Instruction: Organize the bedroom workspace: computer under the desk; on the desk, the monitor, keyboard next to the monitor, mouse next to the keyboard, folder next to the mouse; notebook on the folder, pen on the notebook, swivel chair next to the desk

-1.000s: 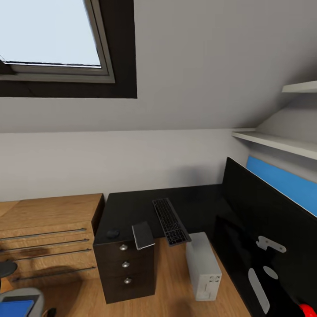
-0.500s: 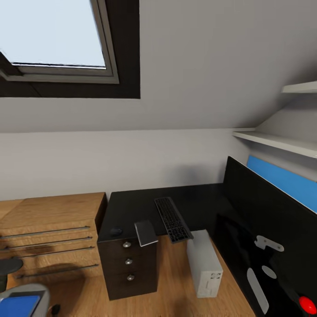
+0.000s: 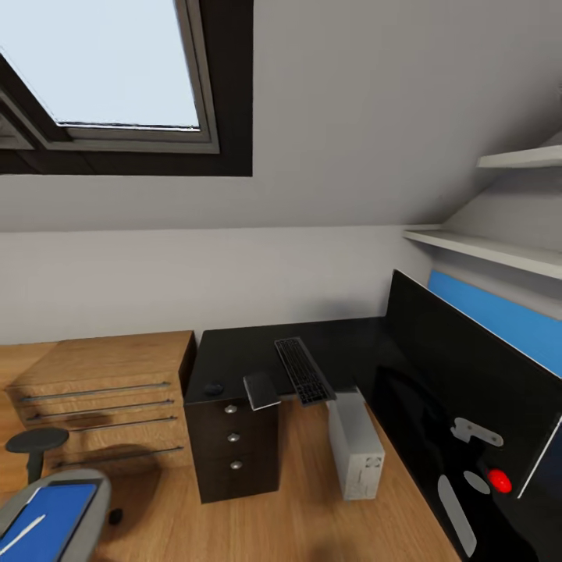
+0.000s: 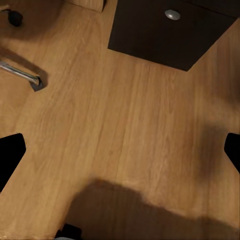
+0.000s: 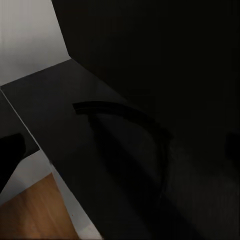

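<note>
**deskbot_fan:** What's being worked on here, going left to right?

**r1_tinkerer:** Looks like a reposition is being made, nothing is being gripped. Far off to the side of the left gripper, the swivel chair is being shown at the head view's corner, with the folder lying on its seat and the pen resting across it. The left jaws are being held wide apart over bare floor, with a chrome chair leg off to one side and the drawers ahead of them.

**deskbot_fan:** And the desk stuff?

**r1_tinkerer:** On the desk, well beyond both sets of jaws, the mouse, the notebook and the keyboard are being kept in a row. The notebook is being left hanging over the front edge. The computer is being kept on the floor by the desk edge. The monitor is being seen close in front of the right gripper, its curved stand just ahead of jaws that seem spread, with nothing between them.

**deskbot_fan:** Tips?

**r1_tinkerer:** My guess: the folder is being gone for next. The base should be turned toward the chair slowly, the right arm being kept clear of that screen, and the pen should be lifted off first so it isn't rolled away.
</note>
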You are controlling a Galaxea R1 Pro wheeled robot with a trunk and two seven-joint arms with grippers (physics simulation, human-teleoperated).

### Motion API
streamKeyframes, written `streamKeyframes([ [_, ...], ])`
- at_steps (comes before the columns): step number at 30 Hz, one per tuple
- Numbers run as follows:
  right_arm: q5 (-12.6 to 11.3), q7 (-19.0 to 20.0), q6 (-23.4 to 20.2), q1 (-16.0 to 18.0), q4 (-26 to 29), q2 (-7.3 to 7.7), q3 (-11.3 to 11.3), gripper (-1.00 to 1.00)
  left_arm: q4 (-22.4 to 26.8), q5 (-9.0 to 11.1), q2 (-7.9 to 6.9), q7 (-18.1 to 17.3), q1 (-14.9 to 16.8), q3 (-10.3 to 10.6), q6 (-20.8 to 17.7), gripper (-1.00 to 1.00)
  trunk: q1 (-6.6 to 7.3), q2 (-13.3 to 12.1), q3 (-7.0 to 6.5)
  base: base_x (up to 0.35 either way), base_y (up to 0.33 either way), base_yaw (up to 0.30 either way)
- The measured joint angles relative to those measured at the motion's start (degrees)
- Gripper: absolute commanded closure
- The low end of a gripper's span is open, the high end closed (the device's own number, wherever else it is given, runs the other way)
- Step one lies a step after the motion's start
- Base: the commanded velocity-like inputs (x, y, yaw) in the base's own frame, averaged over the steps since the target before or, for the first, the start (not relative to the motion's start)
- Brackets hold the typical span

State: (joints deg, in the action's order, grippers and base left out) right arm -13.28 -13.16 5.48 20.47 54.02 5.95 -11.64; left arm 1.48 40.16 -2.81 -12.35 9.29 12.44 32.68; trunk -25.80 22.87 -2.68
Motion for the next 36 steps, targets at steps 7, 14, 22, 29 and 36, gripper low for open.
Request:
streamKeyframes([
  [7, 0.1, 0.0, 0.0, 0.0, -0.1, 0.00, 0.1, -1.00, 0.0, 0.0, 0.00, 0.0, 0.0, 0.0, 0.0, -1.00, 0.01, 0.0, 0.00, -0.300, 0.000, 0.000],
  [14, 0.0, 0.0, 0.0, 0.0, -0.3, 0.00, 0.1, -1.00, 0.0, 0.0, 0.00, 0.0, 0.0, 0.0, 0.0, -1.00, 0.03, 0.0, 0.00, -0.077, 0.000, 0.000],
  [22, 0.0, 0.0, -0.1, 0.0, -0.4, 0.00, 0.1, -1.00, 0.0, 0.1, 0.00, 0.1, 0.0, 0.0, 0.0, -1.00, 0.04, 0.0, -0.06, -0.008, 0.000, -0.054],
  [29, 0.0, -0.1, -0.1, 0.0, -0.4, 0.01, 0.1, -1.00, 0.0, 0.1, 0.00, 0.1, 0.0, 0.0, -0.1, -1.00, 0.04, 0.0, -0.33, -0.001, 0.000, -0.179],
  [36, -0.1, -0.1, -0.1, 0.0, -0.4, 0.01, 0.1, -1.00, 0.0, 0.1, 0.01, 0.1, 0.0, 0.0, -0.1, -1.00, 0.04, 0.0, -0.65, 0.000, 0.000, -0.203],
])
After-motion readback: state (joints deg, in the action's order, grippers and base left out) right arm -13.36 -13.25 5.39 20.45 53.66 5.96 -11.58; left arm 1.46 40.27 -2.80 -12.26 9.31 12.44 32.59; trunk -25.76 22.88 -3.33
